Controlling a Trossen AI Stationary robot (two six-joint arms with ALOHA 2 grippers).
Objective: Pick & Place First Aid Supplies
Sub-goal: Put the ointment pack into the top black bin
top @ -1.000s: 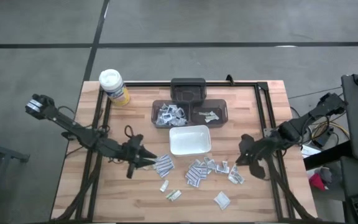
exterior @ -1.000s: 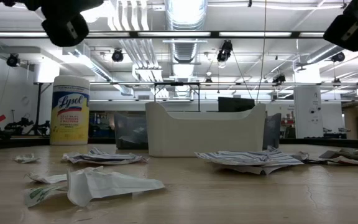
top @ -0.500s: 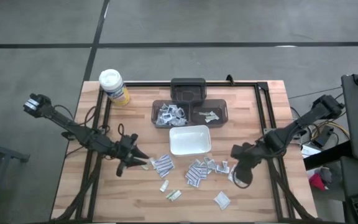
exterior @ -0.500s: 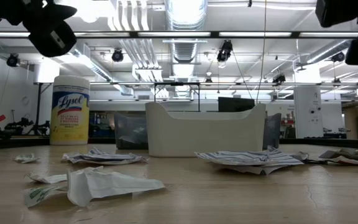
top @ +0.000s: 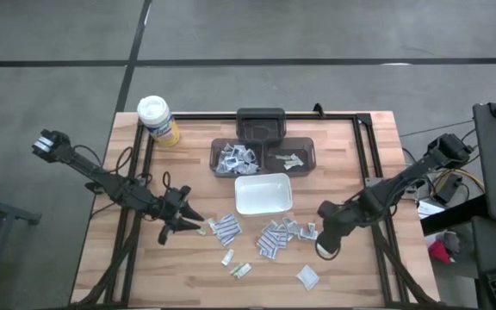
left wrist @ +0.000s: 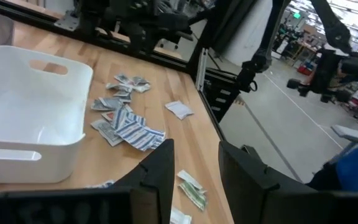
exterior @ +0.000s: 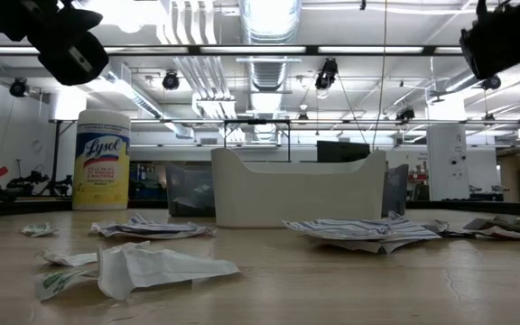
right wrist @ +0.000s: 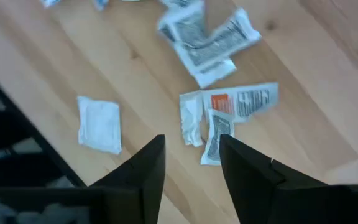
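First aid packets (top: 275,238) lie scattered over the near half of the wooden worktop (top: 364,267) in the high view, most in a loose cluster just near of the white rectangular tray (top: 263,193), with a few strays nearer still, one white packet (top: 307,275) lying apart at the near right. Beyond the tray sit two dark bins side by side, the left bin (top: 236,157) holding a heap of packets, the right bin (top: 293,158) only a few. A yellow Lysol canister (top: 158,119) with a white lid stands at the far left corner. The left pincer (top: 198,226) hovers at the left edge of the cluster; the right pincer (top: 324,247) hangs at its right edge. In the low view, packets (exterior: 359,230) lie flat on the worktop in front of the tray (exterior: 298,187), and the canister (exterior: 103,160) stands at far left. The left wrist view shows the left pincer (left wrist: 196,163) with its fingers parted and nothing between them, the tray (left wrist: 23,115) and packets (left wrist: 129,129) ahead. The right wrist view shows the right pincer (right wrist: 192,163) released, fingers apart and empty, above several packets (right wrist: 219,118) on the wood.
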